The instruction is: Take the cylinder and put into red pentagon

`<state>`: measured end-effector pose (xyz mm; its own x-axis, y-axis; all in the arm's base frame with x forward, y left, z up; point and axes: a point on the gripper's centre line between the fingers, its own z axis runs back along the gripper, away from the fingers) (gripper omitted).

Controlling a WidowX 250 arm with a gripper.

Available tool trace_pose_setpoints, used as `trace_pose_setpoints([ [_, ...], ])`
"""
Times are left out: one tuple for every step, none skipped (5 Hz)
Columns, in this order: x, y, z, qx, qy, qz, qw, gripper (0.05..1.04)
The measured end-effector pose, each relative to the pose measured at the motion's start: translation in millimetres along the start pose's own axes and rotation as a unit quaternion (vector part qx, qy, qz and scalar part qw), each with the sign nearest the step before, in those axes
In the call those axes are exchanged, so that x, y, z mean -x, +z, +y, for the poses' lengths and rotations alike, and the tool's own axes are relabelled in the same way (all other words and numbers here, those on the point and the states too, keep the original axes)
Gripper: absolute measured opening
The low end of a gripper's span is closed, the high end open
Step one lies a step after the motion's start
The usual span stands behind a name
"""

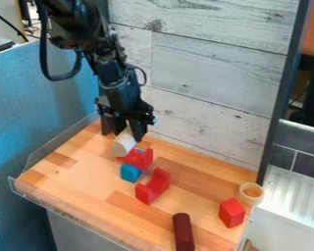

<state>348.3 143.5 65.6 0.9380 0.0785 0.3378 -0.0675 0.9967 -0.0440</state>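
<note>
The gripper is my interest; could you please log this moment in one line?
gripper: closed on pale cylinder | cylinder: tilted, by farther red arch | red block: right side, apart | maroon cylinder: near front

Bright, soft light casts faint shadows across the wooden tabletop (74,188).

Desk (88,179): wood, strip grain, smooth, faint sheen. Edging (38,154): clear plastic look, glossy. Wall planks (215,66): wood look, pale, matt, knots and grain. Blue partition (61,108): cloth look, matt, slightly rough. Arm (110,63): hard black plastic look, glossy highlights. Pale cylinder (124,143): smooth, matt. Red pentagon block (231,213), dark-red cylinder (183,232): smooth, paint-like finish. Ring-shaped piece (251,200): pale wood look.
</note>
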Motion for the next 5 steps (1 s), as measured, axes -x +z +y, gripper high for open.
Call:
trace_pose_setpoints([
  [-4.9,-8.5,6.8,-0.011,0.005,-0.001,0.9999,0.534],
  [-5.4,-20.4,13.7,-0.025,0.012,0.004,0.9996,0.535],
  [-9.1,-33.4,17.5,-0.038,0.015,0.009,0.9991,0.534],
  [-10.5,-42.0,16.3,-0.043,0.014,0.013,0.9989,0.534],
  [-11.2,-47.8,14.5,-0.050,0.012,0.019,0.9985,0.534],
])
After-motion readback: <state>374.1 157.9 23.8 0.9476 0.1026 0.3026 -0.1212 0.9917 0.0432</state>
